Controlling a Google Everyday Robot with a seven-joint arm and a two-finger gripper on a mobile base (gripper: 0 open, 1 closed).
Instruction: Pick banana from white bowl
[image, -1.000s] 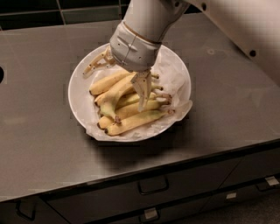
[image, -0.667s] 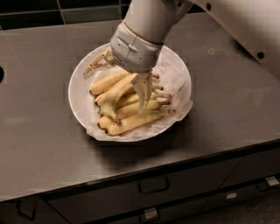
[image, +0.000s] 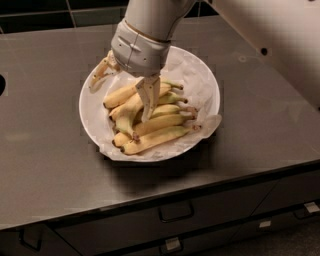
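**Gripper has shifted left among the bananas**

On the dark counter (image: 50, 150) sits the white bowl (image: 89, 107). The gripper (image: 148, 112) hangs at its centre, tip in the pile; it is partly open. The banana (image: 125, 119), thick and curved, lies just beside it, toward 8 o'clock. Best to straddle its middle; slimmer bananas (image: 160, 136) at 5 o'clock crowd it.

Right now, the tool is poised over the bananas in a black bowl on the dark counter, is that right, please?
Not quite: the camera view shows a white bowl, not black. The tool is indeed poised over the bananas in it, on the dark counter.
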